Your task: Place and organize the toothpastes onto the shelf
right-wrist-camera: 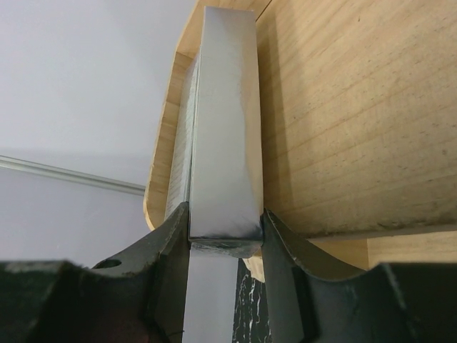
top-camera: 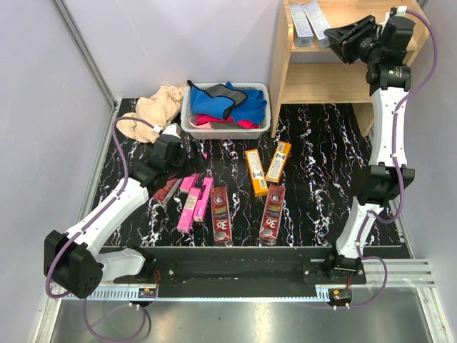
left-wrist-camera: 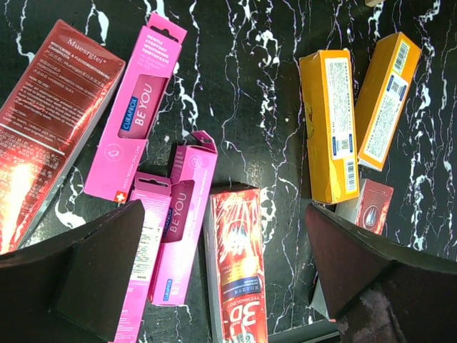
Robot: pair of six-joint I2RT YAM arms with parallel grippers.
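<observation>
Eight toothpaste boxes, by my count, lie flat on the tabletop (top-camera: 321,143) just ahead of your arm bases. Nearest are two dark red boxes (top-camera: 220,213) set apart. To their left is a tight cluster of pink boxes (top-camera: 190,207) and one more red box (left-wrist-camera: 50,121), partly hidden under the arm in the top view. A little farther, two orange boxes (top-camera: 255,171) sit close in a narrow V.

Your left fingers (left-wrist-camera: 100,271) stand wide apart above this group, holding nothing. Expect these boxes to be light, stiff and glossy, and likely to dent under a hard squeeze. Take one across its narrow width near the middle so it will not swing. The pink ones leave little room for a finger, so a red or orange box looks easier.

Beyond them sits a white basket (top-camera: 235,133) of cloths. Farthest is the shelf (top-camera: 280,57), where your right fingers (right-wrist-camera: 157,271) are clamped on the end of a silver box (right-wrist-camera: 225,143) lying on the upper board, just beside a second silver box (top-camera: 301,20). You cannot tell whether its full length rests there.
</observation>
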